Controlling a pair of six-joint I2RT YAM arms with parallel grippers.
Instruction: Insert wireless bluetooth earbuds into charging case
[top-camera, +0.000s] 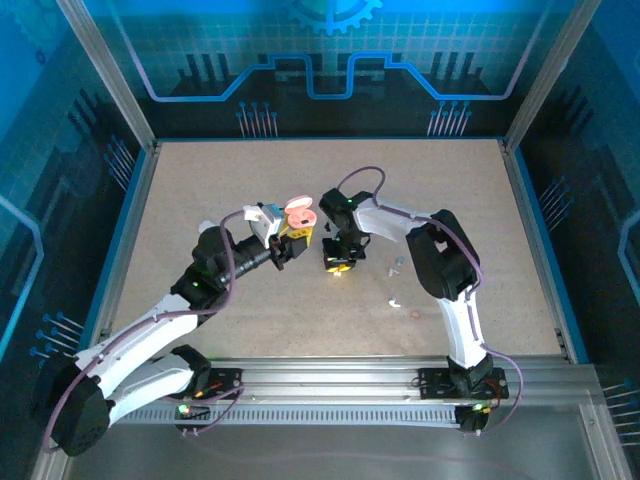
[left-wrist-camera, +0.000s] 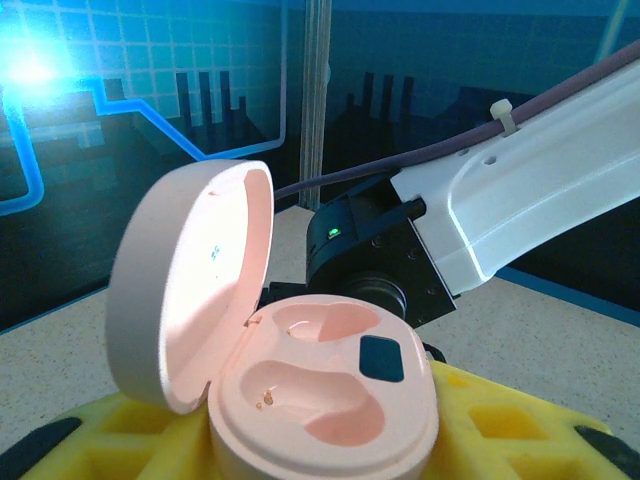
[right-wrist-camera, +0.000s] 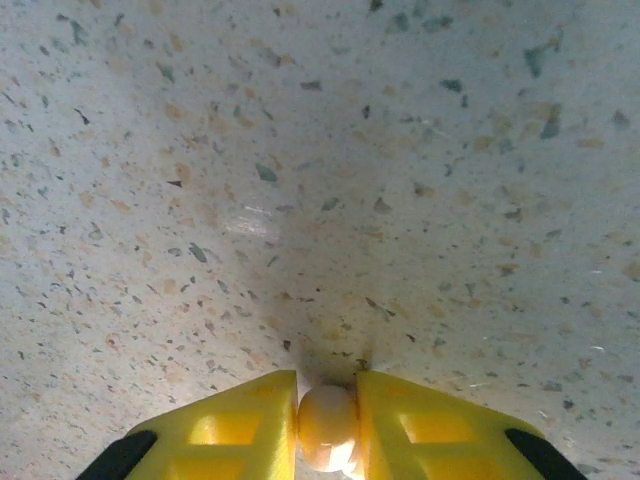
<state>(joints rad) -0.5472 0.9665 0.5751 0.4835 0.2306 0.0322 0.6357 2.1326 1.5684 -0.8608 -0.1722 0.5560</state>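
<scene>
At mid-table my left gripper (top-camera: 292, 243) grips one open pink case (left-wrist-camera: 330, 400), both wells (left-wrist-camera: 325, 325) empty; my right gripper (right-wrist-camera: 328, 428) pinches one pale earbud (right-wrist-camera: 327, 418) down at the tabletop (right-wrist-camera: 320, 200), four small loose pieces (top-camera: 393, 300) lying nearby.

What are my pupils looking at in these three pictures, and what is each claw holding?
Two robot arms stand at a table's near edge. One picture looks down from above; the other two come from cameras on the wrists. The left claw grips an open pink charging case, both its wells empty. The right claw pinches a tiny pale earbud near the speckled table. A few more small pieces lie on the table nearby.
</scene>
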